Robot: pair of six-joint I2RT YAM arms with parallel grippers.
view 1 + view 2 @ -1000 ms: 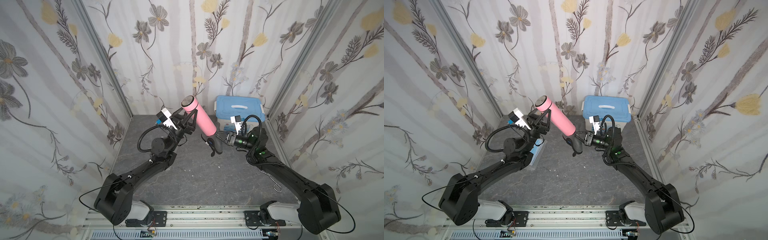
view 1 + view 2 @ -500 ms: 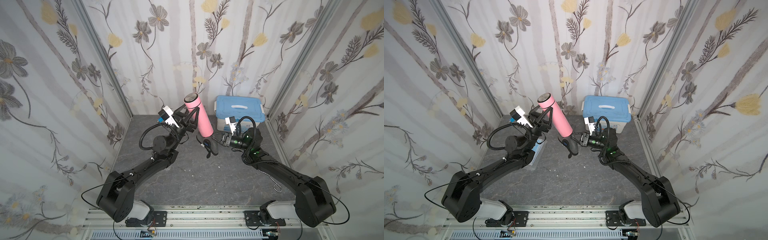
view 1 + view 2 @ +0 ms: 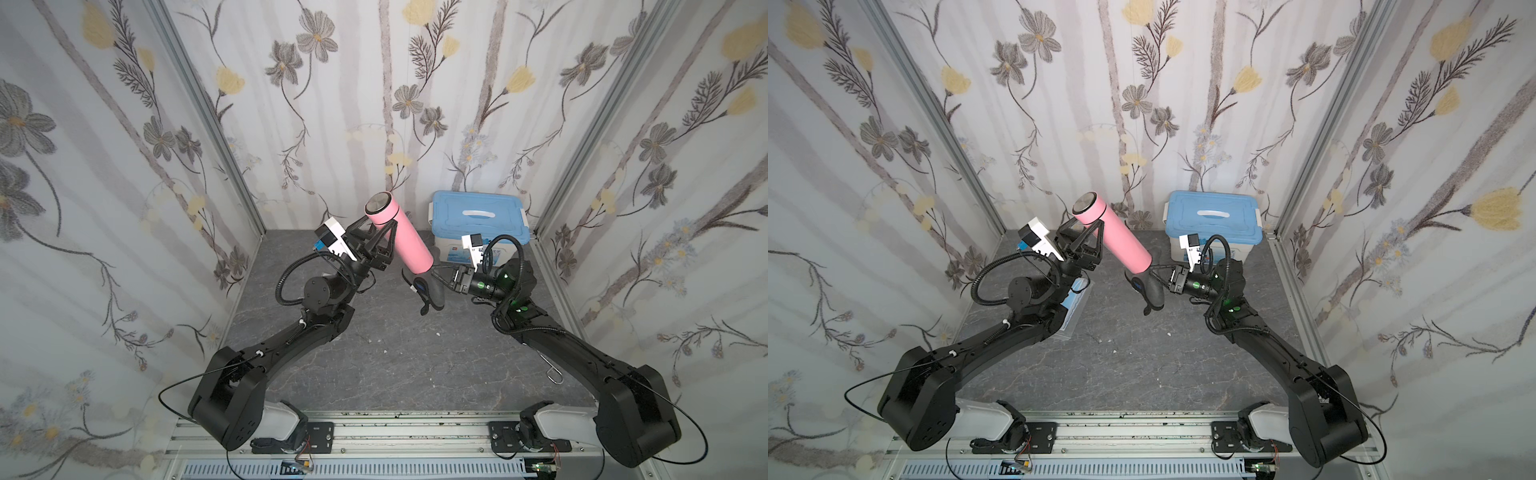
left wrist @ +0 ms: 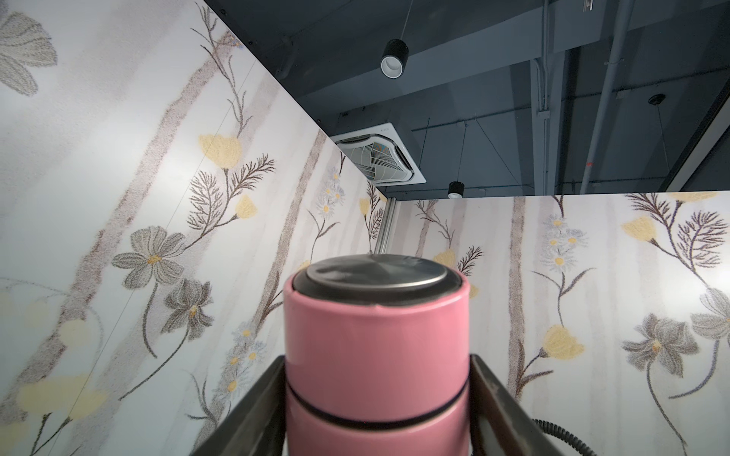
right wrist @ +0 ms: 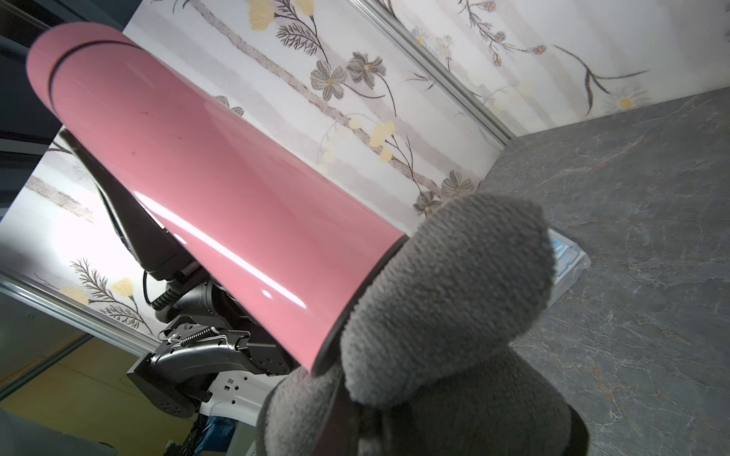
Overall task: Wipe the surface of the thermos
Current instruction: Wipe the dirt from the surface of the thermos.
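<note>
The pink thermos hangs tilted above the table, its silver cap toward the back wall. My left gripper is shut on it just below the cap; in the left wrist view both fingers press the pink body. My right gripper is shut on a grey cloth. The cloth touches the thermos's lower end and hides the right fingertips.
A white box with a blue lid stands at the back right, close behind the right wrist. A clear packet with blue print lies under the left arm. A thin wire hook lies by the right arm.
The thermos swung more upright half a second ago and has tilted back. The right gripper followed its lower end left with the cloth, then returned right. Both grips are unchanged.
</note>
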